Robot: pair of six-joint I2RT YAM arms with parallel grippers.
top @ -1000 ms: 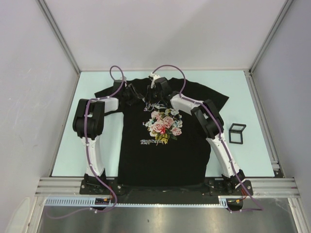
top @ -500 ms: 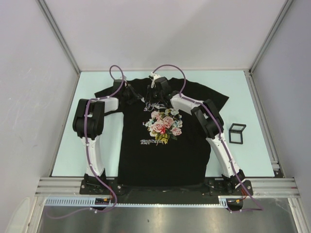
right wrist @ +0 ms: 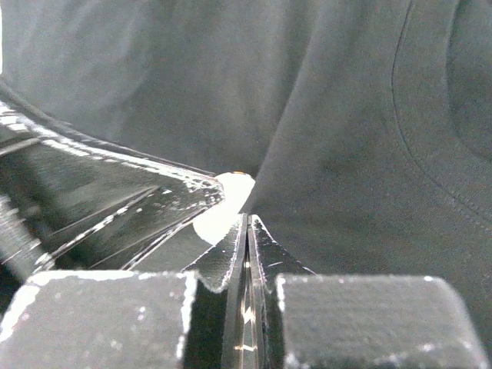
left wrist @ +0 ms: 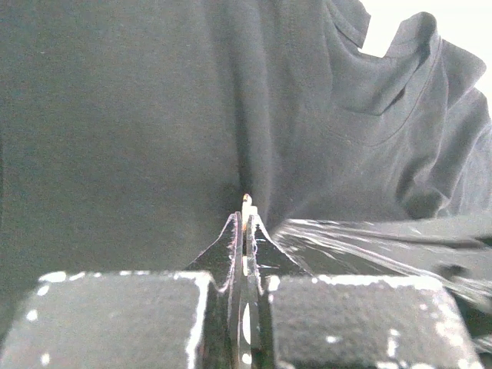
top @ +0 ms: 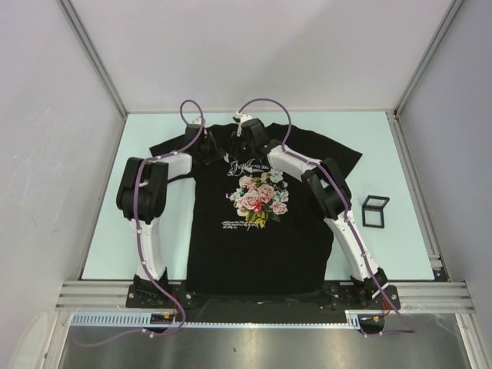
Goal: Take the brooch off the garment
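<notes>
The garment (top: 261, 246), a black T-shirt with a rose print, lies flat on the table. Both grippers meet on its chest just below the collar. The brooch (right wrist: 224, 206) is a small white disc. In the right wrist view it shows beside the left gripper's finger (right wrist: 154, 204). In the left wrist view only its bright edge (left wrist: 246, 198) peeks out of my left gripper (left wrist: 246, 214), which is shut on it. My right gripper (right wrist: 248, 221) is shut, pinching a fold of the garment (right wrist: 346, 154) right beside the brooch. From above, the brooch shows as a small white spot between the left gripper (top: 221, 153) and right gripper (top: 241, 147).
A small black square frame (top: 375, 211) stands on the pale green table (top: 161, 231) to the right of the shirt. White walls and metal rails enclose the table on three sides.
My left gripper has closed from half open onto the brooch. Both wrists have shifted slightly toward the collar. The shirt has stayed in place.
</notes>
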